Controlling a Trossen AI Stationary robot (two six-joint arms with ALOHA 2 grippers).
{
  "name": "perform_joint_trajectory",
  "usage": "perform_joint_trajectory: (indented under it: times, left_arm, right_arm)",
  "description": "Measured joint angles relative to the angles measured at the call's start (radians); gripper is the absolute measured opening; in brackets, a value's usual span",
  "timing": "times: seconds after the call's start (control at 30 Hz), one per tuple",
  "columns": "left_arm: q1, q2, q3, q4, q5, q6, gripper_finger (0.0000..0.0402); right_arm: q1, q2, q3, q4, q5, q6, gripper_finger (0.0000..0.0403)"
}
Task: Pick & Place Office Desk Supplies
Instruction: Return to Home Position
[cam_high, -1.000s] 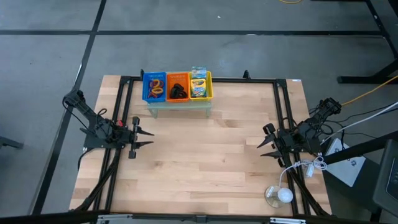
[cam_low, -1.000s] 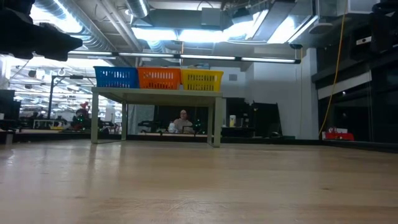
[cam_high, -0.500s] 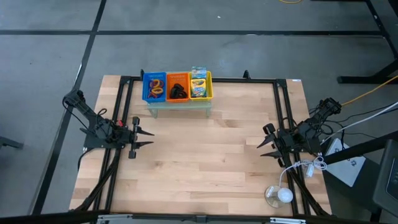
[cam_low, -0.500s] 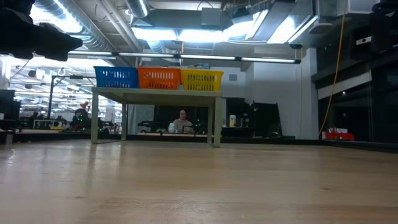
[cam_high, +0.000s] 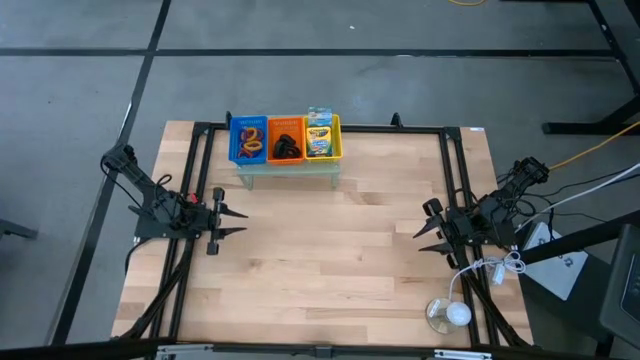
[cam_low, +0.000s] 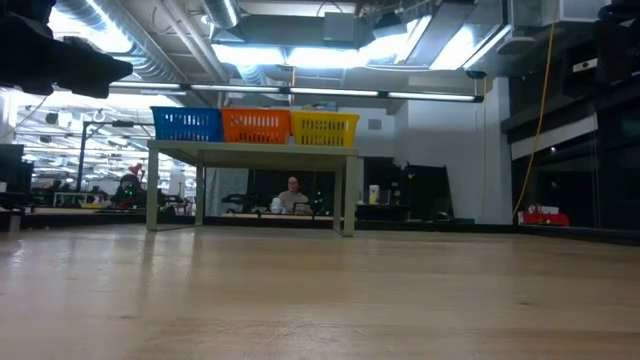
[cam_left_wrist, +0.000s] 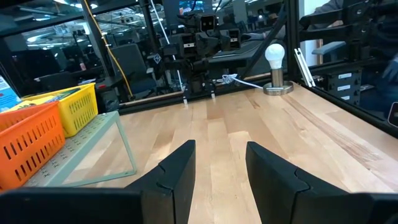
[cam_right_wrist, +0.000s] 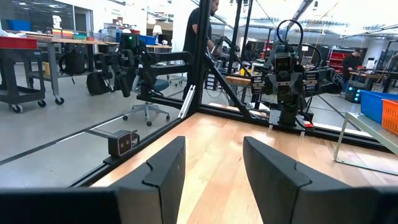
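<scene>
Facing across the table (cam_high: 330, 270), left gripper (cam_high: 241, 222) and right gripper (cam_high: 421, 238) spread empty fingers (cam_left_wrist: 177, 177); bin walls (cam_low: 256, 126) half-hide the supplies (cam_high: 285, 145).

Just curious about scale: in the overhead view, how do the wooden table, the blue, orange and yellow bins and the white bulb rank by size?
Largest: wooden table, by far.
Middle: blue bin, orange bin and yellow bin. They look alike, so I won't rank them.
Smallest: white bulb.
</scene>
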Motion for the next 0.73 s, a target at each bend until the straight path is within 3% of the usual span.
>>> perform_joint_trajectory:
  times: [0.73]
  left_arm:
    - [0.000,0.000,0.000,0.000,0.000,0.000,0.0134]
  right_arm:
    - [0.000,0.000,0.000,0.000,0.000,0.000,0.0162]
